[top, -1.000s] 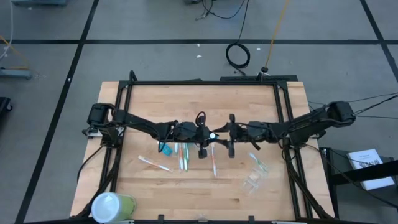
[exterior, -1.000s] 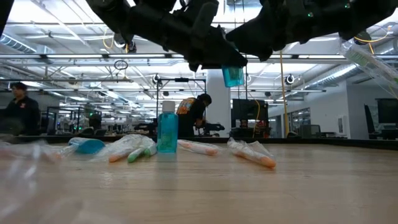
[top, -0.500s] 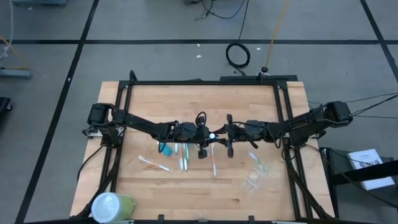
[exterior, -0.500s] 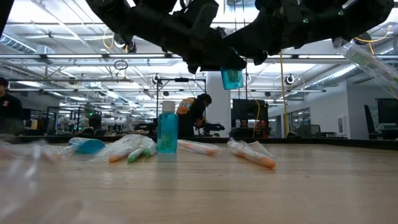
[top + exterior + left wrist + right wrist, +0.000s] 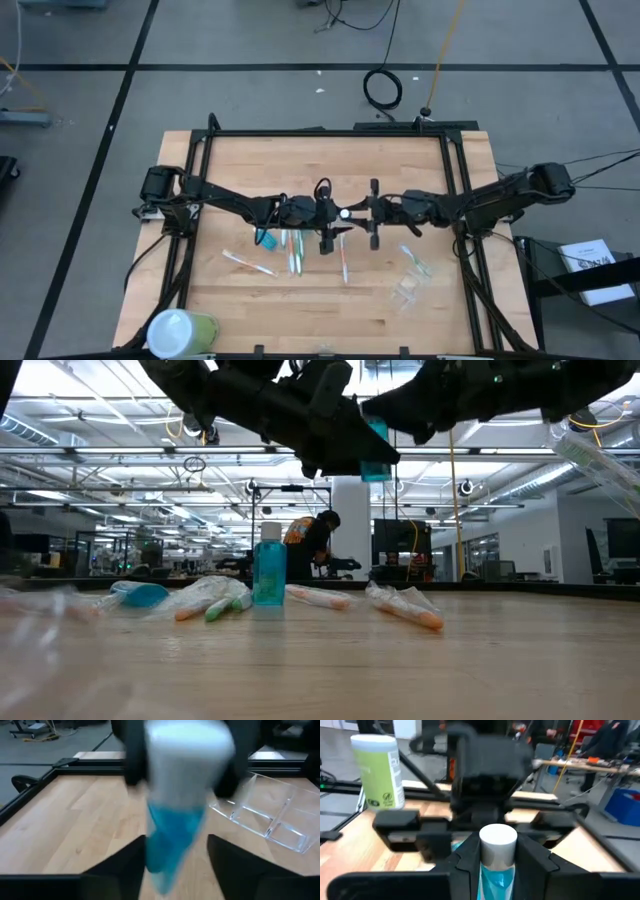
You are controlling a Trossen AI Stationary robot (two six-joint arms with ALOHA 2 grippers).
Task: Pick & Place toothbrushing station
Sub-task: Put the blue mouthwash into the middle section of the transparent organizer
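A small teal tube with a white cap [image 5: 343, 212] hangs upright in the air over the middle of the table, between my two grippers. My right gripper [image 5: 497, 865] comes from the table's right and is shut on it. My left gripper [image 5: 176, 865] comes from the left, open, its fingers on either side of the tube's lower end [image 5: 165, 865]. Whether they touch it, I cannot tell. A second teal bottle [image 5: 268, 568] stands upright on the table. Several wrapped toothbrushes [image 5: 293, 250] lie beside it. A clear holder [image 5: 408, 290] lies at the front right. My right gripper pinches the tube's white cap [image 5: 495, 870] between its two fingers. The fingers come level from the table's right side and lie across the tube. The tube is upright, cap up, lifted clear of the table [image 5: 375, 448].
A large yellow-green container with a white top [image 5: 180, 330] stands at the front left corner. More toothbrushes lie at the front middle [image 5: 345, 262] and near the holder [image 5: 415, 258]. A black frame [image 5: 330, 132] runs along the table's far and side edges.
The teal tube has gone up a little between the grippers, still upright. My right gripper rose a little with the tube, hardly moving sideways.
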